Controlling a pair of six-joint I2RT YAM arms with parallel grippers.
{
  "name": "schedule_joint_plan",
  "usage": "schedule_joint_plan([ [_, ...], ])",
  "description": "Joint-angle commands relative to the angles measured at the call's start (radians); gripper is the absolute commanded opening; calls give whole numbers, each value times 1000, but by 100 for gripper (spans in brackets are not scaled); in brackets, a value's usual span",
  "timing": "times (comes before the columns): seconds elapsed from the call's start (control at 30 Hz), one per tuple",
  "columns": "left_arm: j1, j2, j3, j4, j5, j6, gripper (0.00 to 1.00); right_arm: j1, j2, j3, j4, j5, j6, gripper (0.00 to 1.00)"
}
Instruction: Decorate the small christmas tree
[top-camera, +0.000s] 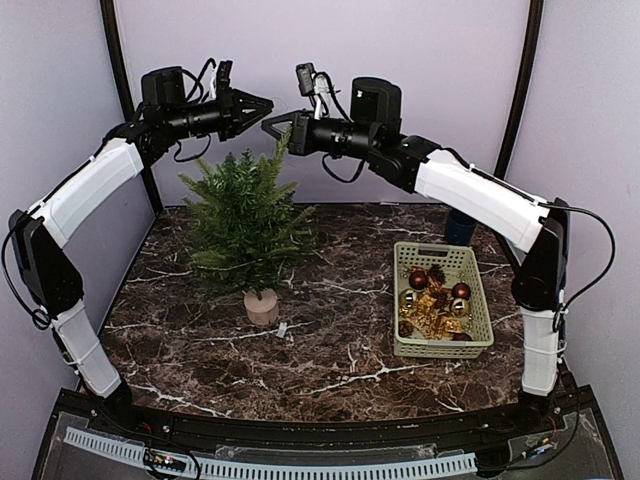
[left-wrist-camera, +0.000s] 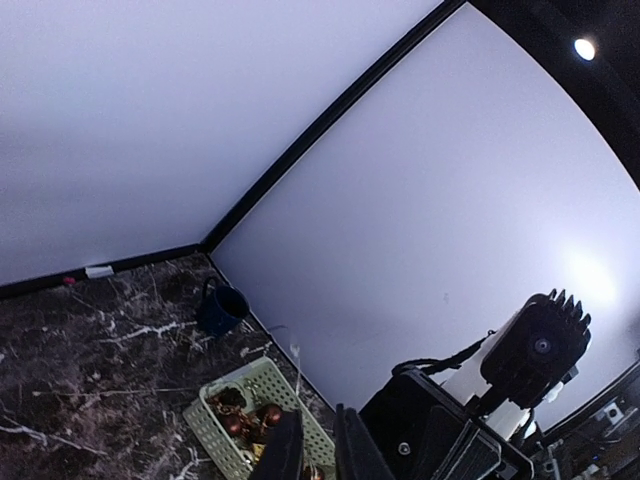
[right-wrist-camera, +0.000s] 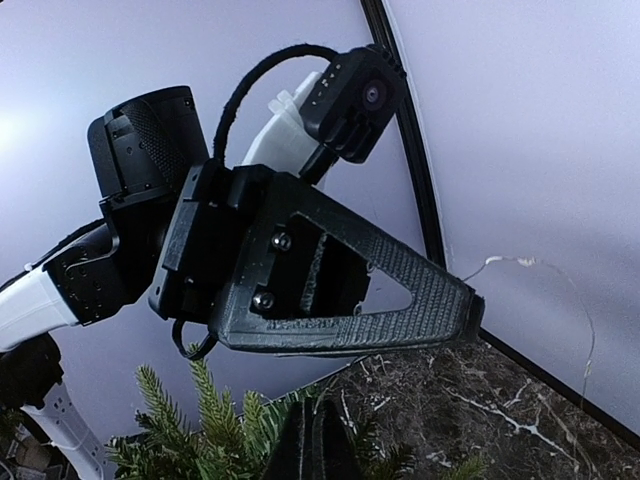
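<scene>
The small christmas tree stands in a beige pot at the table's left-middle, and no ornament shows on it. Both grippers hang high above its top, tip to tip. My left gripper has its fingers a narrow gap apart, with a thin wire at their tips. My right gripper is shut, its fingers pressed together over the tree's top branches; nothing shows in them. The right wrist view has the left gripper's body close in front.
A pale green basket at the right holds brown balls and gold ornaments. A dark blue mug stands behind it by the back wall. A small white scrap lies near the pot.
</scene>
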Motion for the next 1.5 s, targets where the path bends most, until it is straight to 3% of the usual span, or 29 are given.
schedule_joint_plan([
  [0.0, -2, -27, 19, 61, -18, 34, 9, 6, -25, -40, 21, 32, -8, 0],
  [0.07, -1, -32, 21, 84, -18, 59, 4, 6, -51, -72, 29, 67, -3, 0],
  [0.23, 1, -19, 52, 95, -20, 143, 0, 4, -133, -159, 53, 127, 4, 33],
  [0.37, 3, -7, 66, 97, -27, 172, 0, 0, -191, -219, 60, 165, 3, 50],
  [0.5, 9, -5, 87, 82, -50, 205, 0, -5, -229, -255, 49, 205, 7, 60],
  [0.83, 47, 6, 118, 43, -36, 253, 0, -19, -365, -386, 53, 360, 47, 80],
  [1.07, 52, 5, 130, 21, 11, 285, 0, -95, -385, -384, -71, 385, 106, 89],
  [1.27, 53, 5, 131, 5, 33, 294, 0, -166, -260, -231, -268, 264, 53, 93],
  [1.47, 52, 12, 135, -3, 111, 295, 0, -179, -115, -50, -491, 295, -145, 93],
])
